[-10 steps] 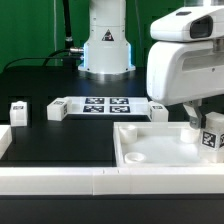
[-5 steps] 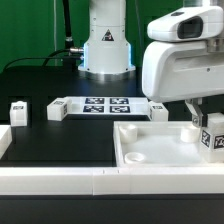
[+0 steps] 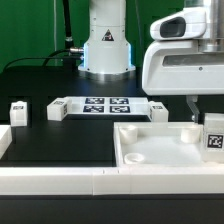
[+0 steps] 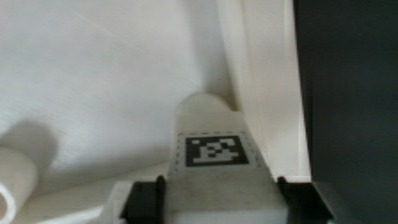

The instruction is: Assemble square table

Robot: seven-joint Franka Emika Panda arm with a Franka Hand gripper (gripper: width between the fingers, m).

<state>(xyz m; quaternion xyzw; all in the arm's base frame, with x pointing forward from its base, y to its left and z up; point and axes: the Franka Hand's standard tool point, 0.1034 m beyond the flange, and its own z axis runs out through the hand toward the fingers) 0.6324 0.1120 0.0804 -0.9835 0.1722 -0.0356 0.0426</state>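
Hand: the hand (image 4: 217,192) is clenching one white leg (image 4: 217,150); its two dark fingers (image 4: 153,196) are pressing against the leg's opposite sides in the wrist view.
Held leg: it is showing one tag to the wrist camera. In the exterior view it is sitting at the far right edge (image 3: 213,135), over the tabletop's right part.
Tabletop: the tabletop (image 3: 160,150) is lying rim-up on the black desk (image 3: 60,140), at the exterior view's front right. The held leg is standing in an inside corner of it.
Loose legs: one leg (image 3: 18,110) is sitting toward the exterior view's left, and two more (image 3: 57,110) (image 3: 158,110) are resting just beside the ends of the marker board.
Marker board: the marker board (image 3: 105,104) is lying flat mid-desk.
Border rail: the border rail (image 3: 70,180) is running along the front.
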